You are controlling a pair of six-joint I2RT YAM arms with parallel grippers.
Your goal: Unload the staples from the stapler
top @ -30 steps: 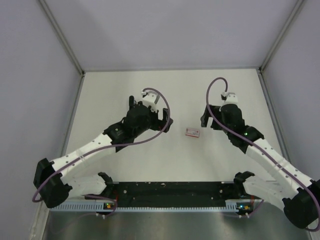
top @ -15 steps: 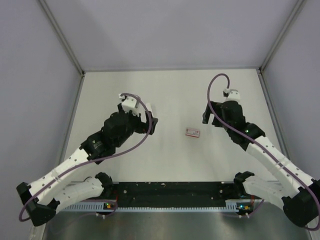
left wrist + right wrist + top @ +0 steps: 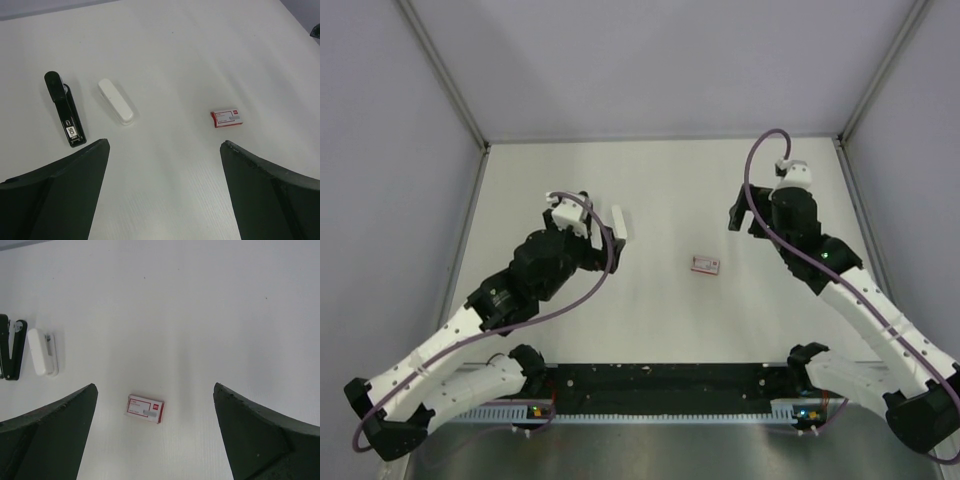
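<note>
Pale counter (image 3: 670, 180), grey walls. Left arm drew back toward the left, uncovering slim black bar-shaped stapler (image 3: 65, 107) at 10 o'clock of left pincer (image 3: 164, 145). White oblong plastic bar (image 3: 116, 101) just beside stapler, at 3 o'clock. Left pincer and right pincer (image 3: 155, 387) both released, empty. Staples not visible, so unloading likely not begun.

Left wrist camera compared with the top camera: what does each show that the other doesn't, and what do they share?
Left wrist only: the black stapler, lying flat beside the white bar. Top only: both arms whole, left arm and right arm; the stapler cannot be made out there. Shared: the white bar and the small pink-and-white box.
</note>
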